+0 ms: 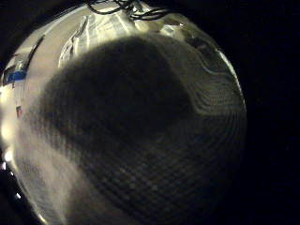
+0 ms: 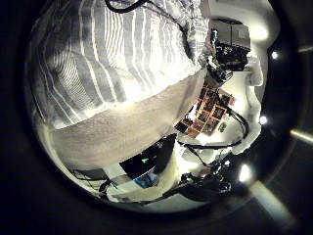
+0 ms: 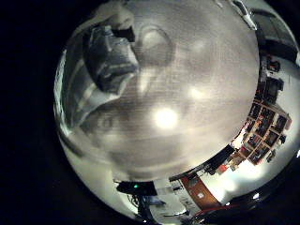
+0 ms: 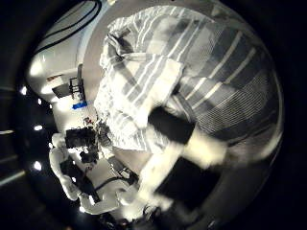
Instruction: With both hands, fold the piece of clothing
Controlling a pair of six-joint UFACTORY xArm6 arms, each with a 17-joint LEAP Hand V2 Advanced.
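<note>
A striped garment (image 2: 108, 59) lies spread on the woven table cover (image 2: 117, 137) and fills much of the left thumb side view, so it is close under the left palm. At its edge by the table's rim sits a hand (image 2: 227, 47); which hand it is I cannot tell. In the right thumb side view the same striped garment (image 4: 192, 57) lies rumpled, with part of the right hand (image 4: 187, 144) reaching over it. A strip of the garment (image 1: 211, 80) shows beside a dark shadow on the table cover (image 1: 122, 159). Another hand (image 3: 105, 54) shows dimly over the table cover (image 3: 178, 112).
Bare table cover with a bright glare spot (image 3: 167, 118) fills the right little finger side view. Beyond the table's edge stand shelves (image 2: 207, 106) and room furniture (image 3: 262, 112). The other robot arm (image 4: 72, 168) rises past the garment's edge.
</note>
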